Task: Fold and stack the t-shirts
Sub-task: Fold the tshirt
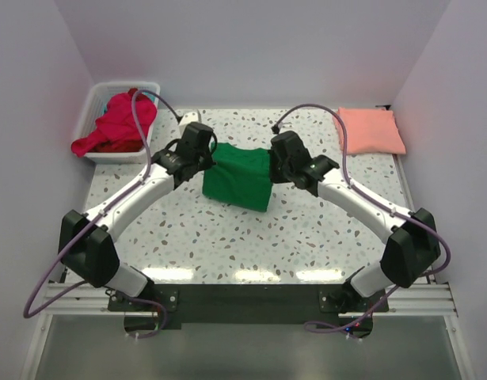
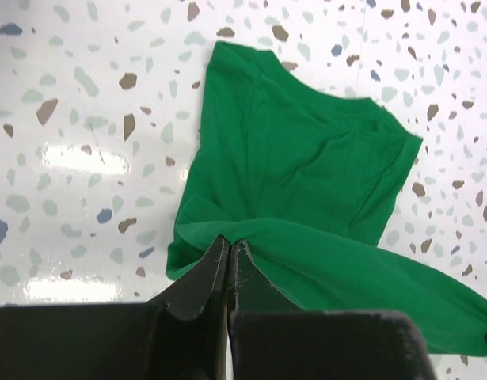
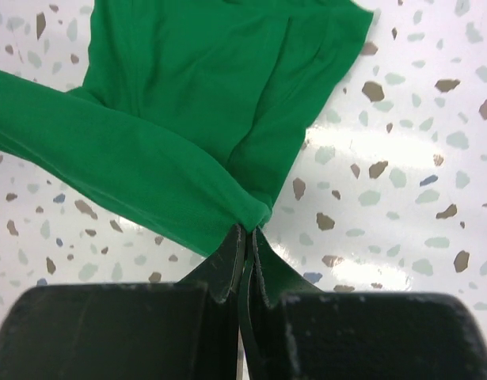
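Observation:
A bright green t-shirt hangs between my two grippers over the middle of the table, its lower part resting on the tabletop. My left gripper is shut on the shirt's left upper edge; the wrist view shows the cloth pinched at the gripper's tips. My right gripper is shut on the right upper edge; its wrist view shows the cloth bunched at the gripper's tips. A folded salmon-pink t-shirt lies at the far right. Red and magenta t-shirts fill the basket.
A white plastic basket stands at the far left corner, with a shirt spilling over its front rim. White walls close in the speckled table on three sides. Purple cables run along both arms.

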Robot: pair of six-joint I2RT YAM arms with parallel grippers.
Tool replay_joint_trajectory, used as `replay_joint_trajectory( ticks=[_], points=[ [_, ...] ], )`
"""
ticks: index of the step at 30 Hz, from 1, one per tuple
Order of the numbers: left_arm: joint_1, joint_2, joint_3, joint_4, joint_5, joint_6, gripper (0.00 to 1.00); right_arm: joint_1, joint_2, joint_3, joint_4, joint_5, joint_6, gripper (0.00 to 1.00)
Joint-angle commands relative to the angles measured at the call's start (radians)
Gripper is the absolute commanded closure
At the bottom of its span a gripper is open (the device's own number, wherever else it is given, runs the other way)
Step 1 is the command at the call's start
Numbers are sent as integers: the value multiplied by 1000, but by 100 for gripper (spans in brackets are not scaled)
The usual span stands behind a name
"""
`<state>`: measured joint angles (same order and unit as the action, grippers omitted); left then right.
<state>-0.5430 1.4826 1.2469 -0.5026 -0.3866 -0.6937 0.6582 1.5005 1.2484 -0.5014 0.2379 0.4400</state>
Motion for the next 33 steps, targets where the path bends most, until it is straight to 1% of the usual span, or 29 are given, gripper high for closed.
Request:
replay_joint_trajectory(
  ticks=[1,10,13,18,21,25,26,30,31,32,33],
  points=[
    [40,56,103,55,-40,68,100,-25,38,103,31,64,-30,100],
    [103,172,203,93,9,114,100,-63,151,220,49,64,-60,100],
    [127,218,223,128,55,131,100,-83,185,229,58,57,-57,100],
    [160,359,295,191,124,171,100,-104,236,220,93,69,-37,100],
    [166,448,370,197,156,201,100,-126,285,224,116,67,-14,100],
    [181,582,538,158,187,221,100,-170,360,246,149,58,34,100],
    [189,632,561,151,199,226,100,-175,394,255,150,55,42,100],
    [198,729,643,156,241,246,100,-192,470,310,156,83,45,100],
    [201,751,679,150,244,247,99,-198,490,345,149,90,45,100],
    [207,789,700,144,245,249,95,-198,510,370,133,103,48,100],
    [210,803,715,138,245,250,88,-201,544,390,121,125,57,85]
  ],
)
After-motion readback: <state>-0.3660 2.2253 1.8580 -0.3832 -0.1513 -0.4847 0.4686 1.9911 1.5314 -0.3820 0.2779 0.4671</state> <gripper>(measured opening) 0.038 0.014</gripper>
